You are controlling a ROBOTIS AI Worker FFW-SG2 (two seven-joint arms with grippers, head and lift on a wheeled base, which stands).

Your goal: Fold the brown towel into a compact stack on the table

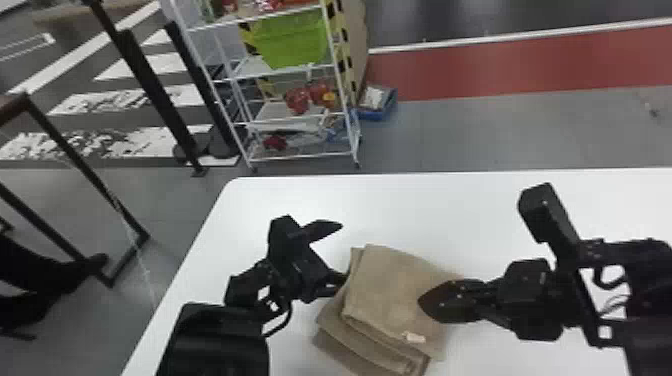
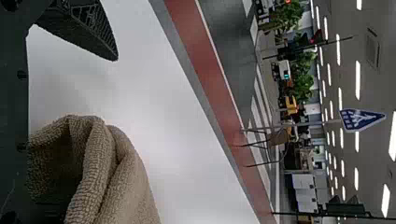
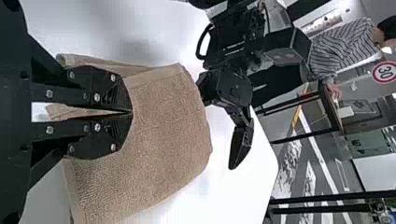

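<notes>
Several uneven folds layer the brown towel (image 1: 390, 295), left tool (image 1: 343, 253) seemingly spread, right tool (image 1: 421, 301) together.

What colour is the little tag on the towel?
White or off-white; the tag shows best in the head view.

There is one brown towel (image 1: 395, 290), with one white label (image 1: 414, 337), on one white counter (image 1: 425, 210). Two grippers, one left gripper (image 1: 343, 253) and one right gripper (image 1: 420, 302), have two jaws each. The room holds one white wire rack (image 1: 300, 156), one green bin (image 1: 295, 40), one small blue bin (image 1: 378, 115), one chair (image 2: 279, 137), one blue triangular sign (image 2: 360, 120) and one round red-rimmed sign (image 3: 385, 73).
</notes>
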